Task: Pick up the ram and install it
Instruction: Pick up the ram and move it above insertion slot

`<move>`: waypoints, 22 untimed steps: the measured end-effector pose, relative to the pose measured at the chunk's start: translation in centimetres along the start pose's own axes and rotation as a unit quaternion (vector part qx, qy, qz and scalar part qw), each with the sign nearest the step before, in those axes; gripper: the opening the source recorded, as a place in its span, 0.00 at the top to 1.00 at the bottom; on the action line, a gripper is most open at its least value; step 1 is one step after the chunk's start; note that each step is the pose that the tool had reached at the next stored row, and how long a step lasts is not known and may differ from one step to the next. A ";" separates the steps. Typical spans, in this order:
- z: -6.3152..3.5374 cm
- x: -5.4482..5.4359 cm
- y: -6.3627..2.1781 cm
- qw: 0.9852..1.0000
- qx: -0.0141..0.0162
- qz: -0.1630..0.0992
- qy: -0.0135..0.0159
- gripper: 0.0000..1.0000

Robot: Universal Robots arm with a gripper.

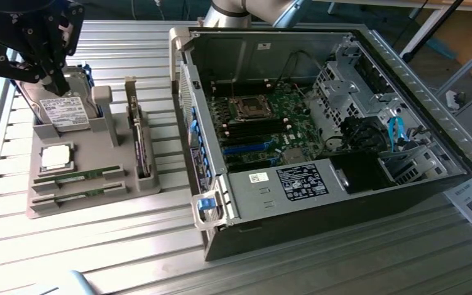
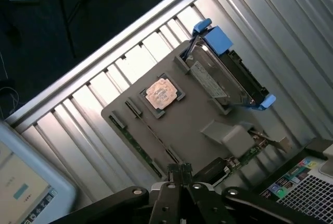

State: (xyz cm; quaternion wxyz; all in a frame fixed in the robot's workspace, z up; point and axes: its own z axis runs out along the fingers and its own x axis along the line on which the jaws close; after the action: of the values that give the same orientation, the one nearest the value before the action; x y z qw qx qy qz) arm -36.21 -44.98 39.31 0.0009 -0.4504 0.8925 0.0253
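Note:
Two ram sticks, thin and green, lie in slots at the near end of the grey parts tray (image 1: 88, 153): one (image 1: 78, 178) and, beside it, another (image 1: 80, 195). In the wrist view a ram stick (image 2: 136, 146) runs along the tray's edge. My gripper (image 1: 58, 85) hangs high over the tray's middle, to the side of the hard drive (image 1: 64, 110) and near the ends of the ram. Its fingers (image 2: 179, 172) are shut together with nothing between them.
The tray also holds a square silver processor (image 1: 56, 157) and an upright expansion card (image 1: 142, 147). On the exterior view's right lies the open computer case (image 1: 326, 123), with the motherboard (image 1: 260, 123) exposed. Everything stands on a ribbed metal table (image 1: 96, 246).

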 end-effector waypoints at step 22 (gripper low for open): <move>0.00 0.0 -0.01 0.959 -0.007 -0.283 0.013 0.89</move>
State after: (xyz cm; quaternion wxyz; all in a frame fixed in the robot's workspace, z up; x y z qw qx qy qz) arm -36.20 -44.98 39.31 -0.0063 -0.6852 0.7279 0.0245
